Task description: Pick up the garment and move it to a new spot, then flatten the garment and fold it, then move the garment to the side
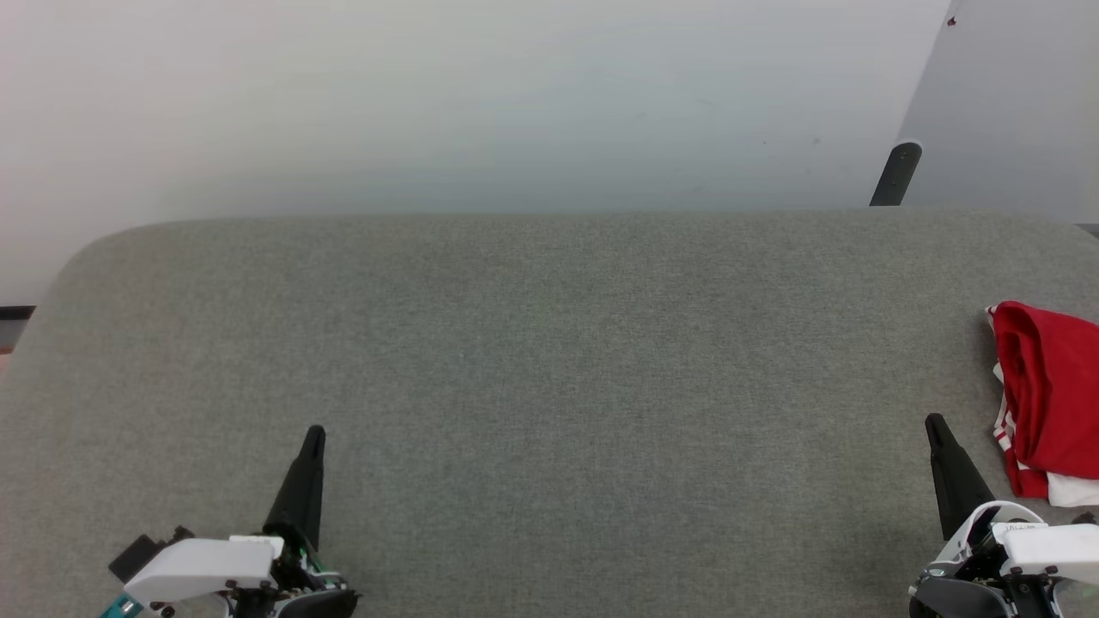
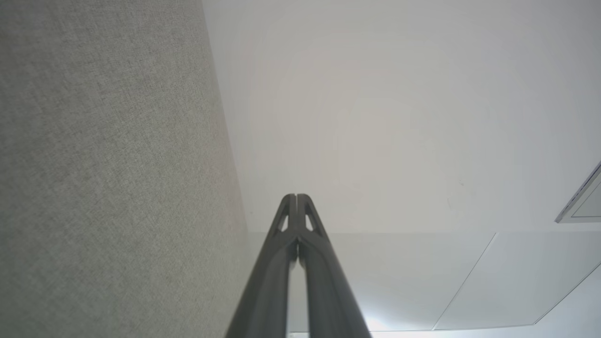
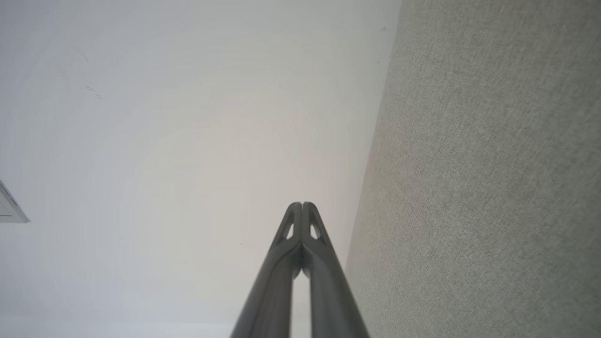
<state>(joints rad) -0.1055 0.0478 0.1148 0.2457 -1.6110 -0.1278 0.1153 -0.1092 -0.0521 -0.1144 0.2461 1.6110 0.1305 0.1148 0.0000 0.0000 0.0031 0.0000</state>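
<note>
Head view, nearest first: two end effectors rise from the bottom edge over the surface point(image 1: 549, 360). The left end effector point(image 1: 313, 438) is at the lower left and the right end effector point(image 1: 934, 427) at the lower right, well apart. Each has its dark fingers pressed together into a single point and holds nothing. The left wrist view shows the left end effector point(image 2: 296, 197) with its tips meeting, and the right wrist view shows the same for the right end effector point(image 3: 303, 205). Just to the right of the right end effector, apart from it, lies the one garment point(image 1: 1052, 390). It is a folded red stack with white cloth and red-white striped trim at its near side, resting at the surface's right edge and cut off by the frame. The wide stretch of grey woven fabric between the end effectors and on to the far edge is open. The far-left corner of the surface is rounded and its far edge runs straight. Behind it is a pale wall point(image 1: 429, 103). At the far right one dark post point(image 1: 895, 174) leans by a grey panel point(image 1: 1004, 103).
</note>
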